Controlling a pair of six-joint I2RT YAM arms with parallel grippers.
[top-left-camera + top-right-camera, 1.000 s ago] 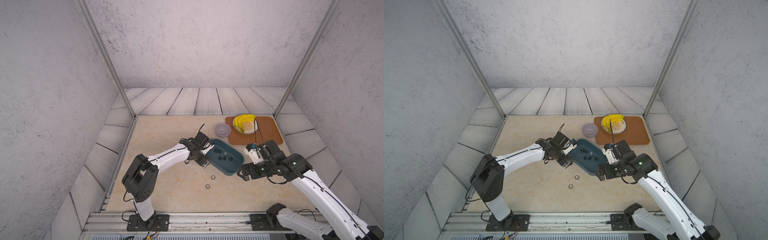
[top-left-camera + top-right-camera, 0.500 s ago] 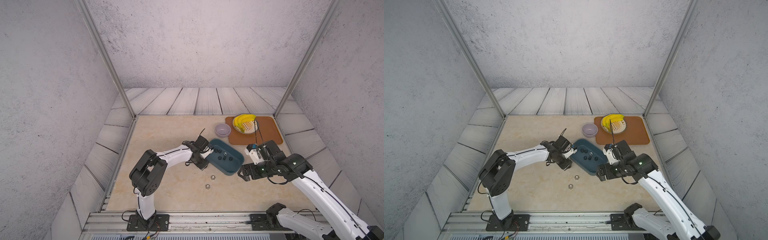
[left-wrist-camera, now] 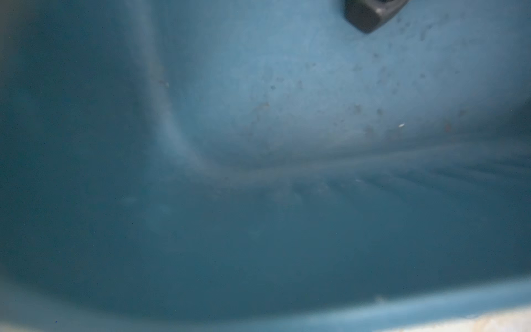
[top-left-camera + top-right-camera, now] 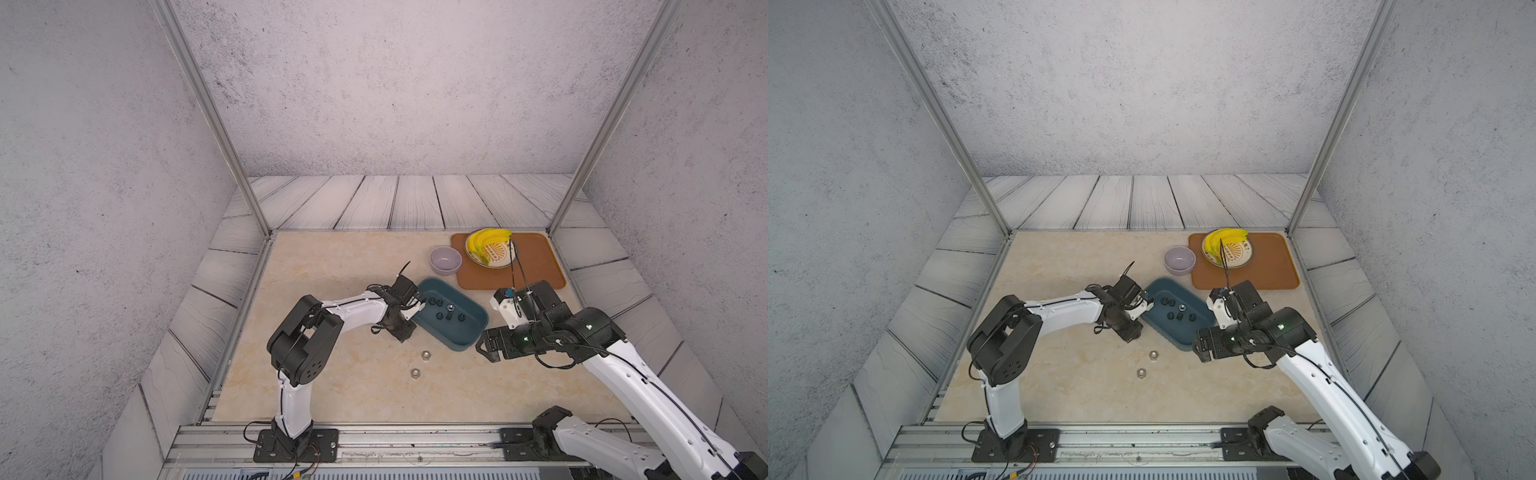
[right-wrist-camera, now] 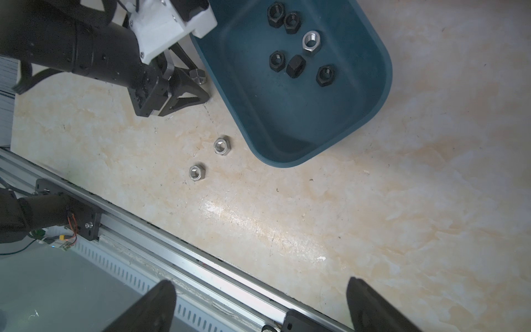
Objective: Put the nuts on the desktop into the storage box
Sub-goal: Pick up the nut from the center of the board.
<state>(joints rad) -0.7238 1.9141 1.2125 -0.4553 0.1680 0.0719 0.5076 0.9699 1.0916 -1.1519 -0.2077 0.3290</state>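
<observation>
Since 1 s back we see the left gripper point(image 5: 198, 82) come off the storage box point(image 5: 287, 120) rim and down to the desktop point(image 4: 332, 270), elbow tucked in. The right arm hasn't budged. Left jaws are now part-closed astride a silver nut point(image 5: 197, 76) that lies just beside the box's left outer wall; we can't tell if the pads touch it yet. Key relation imo: the nut sits btwn the fingertips w/ the box wall right next to one finger, so we judge there's little room to squeeze w/o nudging the box. The box sits mid-desk, skewed, w/ six nuts point(image 5: 311, 42) inside already (five black, one silver). Two loose silver nuts point(image 5: 222, 145) lie flat, hole up, off the box's near-left corner toward the desk's near edge, slightly apart from each other. They're nearer the left gripper than the right gripper point(image 5: 263, 304), which hangs wide open and empty by the box's near-right corner.
</observation>
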